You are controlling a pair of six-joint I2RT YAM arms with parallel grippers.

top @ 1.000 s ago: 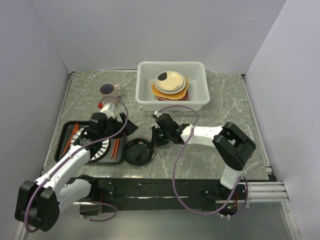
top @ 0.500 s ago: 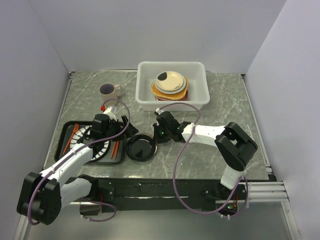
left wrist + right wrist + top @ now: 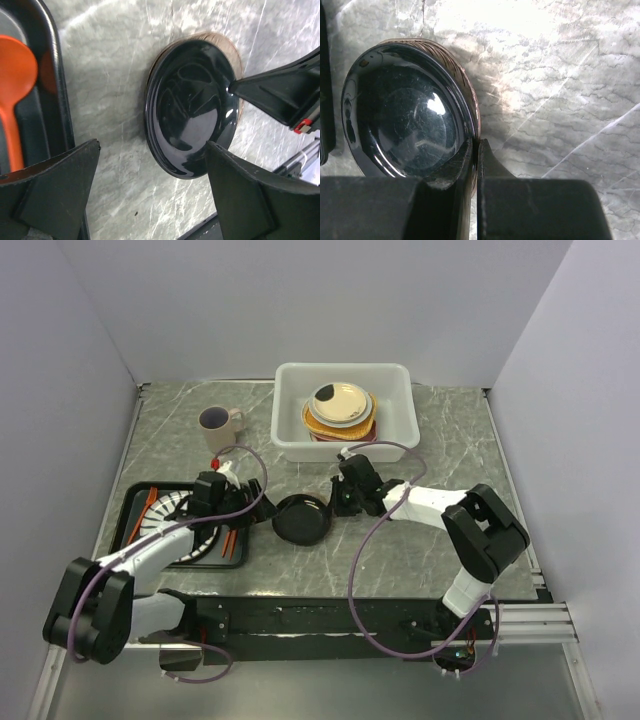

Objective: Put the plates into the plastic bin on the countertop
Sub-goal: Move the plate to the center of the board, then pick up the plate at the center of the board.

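Where the right hand (image 3: 476,148) clenches its rim, one dark plate (image 3: 302,519) lies at the centre of the overhead frame, over the surface (image 3: 420,550) and just below the bin (image 3: 291,430).
Plate look: glossy black inside with bright reflections, brown ribbed outside showing along its upper right edge in the right wrist view.
Count: one stack of plates (image 3: 341,412) inside the bin at upper centre, a cream plate on top, orange beneath, a darker layer at the bottom; exact number cannot be told.
One white ribbed plate (image 3: 185,525) lies in the black tray (image 3: 128,512) at lower left, partly under the left arm.
At least three orange utensils (image 3: 232,536) lie in the tray.
One mug (image 3: 218,420) stands at upper left.
Left hand (image 3: 152,147): released, fingers spread wide, nothing held, just left of the dark plate.
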